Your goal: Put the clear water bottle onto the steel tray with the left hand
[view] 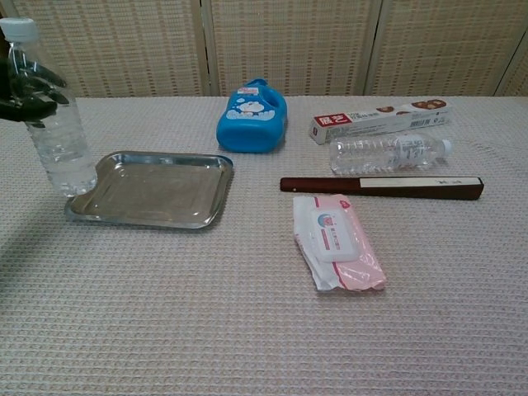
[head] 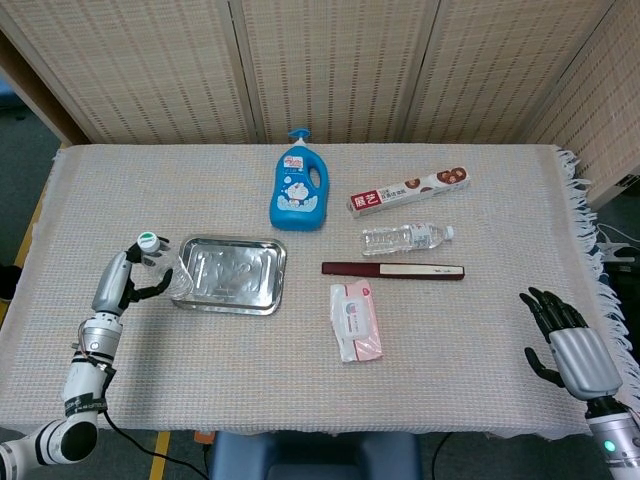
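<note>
A clear water bottle point(head: 168, 268) point(view: 56, 132) with a white cap stands upright at the left edge of the steel tray point(head: 232, 275) point(view: 157, 190). Its base overlaps the tray's left rim; I cannot tell whether it rests there. My left hand point(head: 124, 282) point(view: 25, 89) grips the bottle, dark fingers wrapped around its upper part. Only those fingers show in the chest view, at the left border. My right hand point(head: 565, 335) hovers at the table's near right corner, fingers apart and holding nothing; the chest view does not show it.
A second clear bottle point(head: 405, 238) point(view: 388, 153) lies on its side right of centre. Near it are a blue detergent bottle point(head: 299, 190), a long snack box point(head: 410, 190), a dark red flat box point(head: 393, 270) and a pink wipes pack point(head: 356, 320).
</note>
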`<action>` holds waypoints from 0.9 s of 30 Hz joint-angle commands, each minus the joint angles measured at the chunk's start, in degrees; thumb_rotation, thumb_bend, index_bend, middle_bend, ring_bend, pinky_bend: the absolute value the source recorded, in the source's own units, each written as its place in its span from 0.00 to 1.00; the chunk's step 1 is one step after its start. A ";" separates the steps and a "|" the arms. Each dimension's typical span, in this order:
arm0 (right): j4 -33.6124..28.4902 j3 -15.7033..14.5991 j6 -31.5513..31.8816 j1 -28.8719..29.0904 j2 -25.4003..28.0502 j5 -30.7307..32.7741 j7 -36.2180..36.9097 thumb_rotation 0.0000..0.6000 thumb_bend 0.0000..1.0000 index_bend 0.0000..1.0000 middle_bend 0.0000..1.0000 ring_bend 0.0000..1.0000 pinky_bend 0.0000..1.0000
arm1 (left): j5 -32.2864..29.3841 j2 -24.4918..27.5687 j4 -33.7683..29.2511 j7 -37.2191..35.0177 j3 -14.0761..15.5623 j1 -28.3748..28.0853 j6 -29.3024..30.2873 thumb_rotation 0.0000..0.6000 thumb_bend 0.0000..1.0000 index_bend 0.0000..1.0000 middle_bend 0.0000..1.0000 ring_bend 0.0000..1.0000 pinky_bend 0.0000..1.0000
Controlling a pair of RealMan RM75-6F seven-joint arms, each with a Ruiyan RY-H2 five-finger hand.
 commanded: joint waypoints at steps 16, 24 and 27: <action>0.25 -0.07 0.23 -0.07 -0.20 -0.13 -0.07 1.00 0.18 0.00 0.00 0.00 0.15 | -1.32 4.62 -6.61 3.35 -3.01 -1.59 0.04 1.00 0.44 0.51 0.59 0.40 0.48; 0.04 -0.05 -0.37 0.07 -0.20 0.37 -0.55 1.00 0.18 0.00 0.00 0.00 0.15 | 0.49 -3.67 4.14 -2.19 0.27 -1.14 -1.15 1.00 0.44 0.51 0.59 0.40 0.48; -0.01 0.08 -0.41 0.10 -0.21 0.62 -0.53 1.00 0.18 0.00 0.00 0.00 0.15 | 1.39 -6.31 7.55 -3.90 0.19 -1.42 -0.93 1.00 0.44 0.51 0.59 0.40 0.48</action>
